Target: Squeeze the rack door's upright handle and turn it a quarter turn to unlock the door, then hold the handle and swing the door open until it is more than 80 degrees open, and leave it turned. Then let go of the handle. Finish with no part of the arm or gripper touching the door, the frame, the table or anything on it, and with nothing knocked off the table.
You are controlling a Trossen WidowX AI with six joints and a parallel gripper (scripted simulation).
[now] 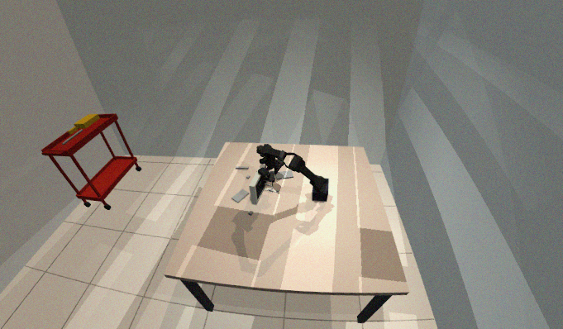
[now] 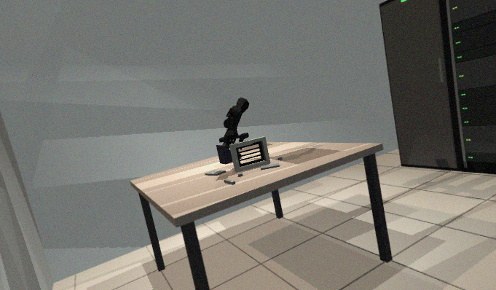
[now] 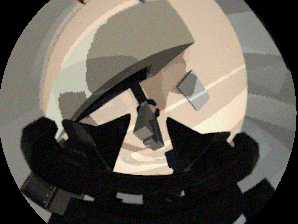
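The rack frame [image 1: 254, 191] [image 2: 235, 160] stands upright on the table, a light grey surround with dark slats. In the wrist view a large grey panel with a dark edge fills the upper left; whether it is frame or door I cannot tell. The grey upright handle [image 3: 148, 131] shows between my fingertips, with light gaps on both sides. My gripper [image 1: 270, 176] [image 2: 232, 142] [image 3: 148, 117] is open around it, close beside the frame. The door's angle and the handle's exact turn are hidden or too small to tell.
A flat grey plate [image 1: 285, 176] [image 2: 215, 173] [image 3: 194, 90] lies near the frame. A grey slab [image 1: 240, 195] [image 2: 270, 166], a thin bar [image 1: 241, 168] [image 2: 229, 181] and small blocks lie around it. A red cart [image 1: 107, 178] stands off the table.
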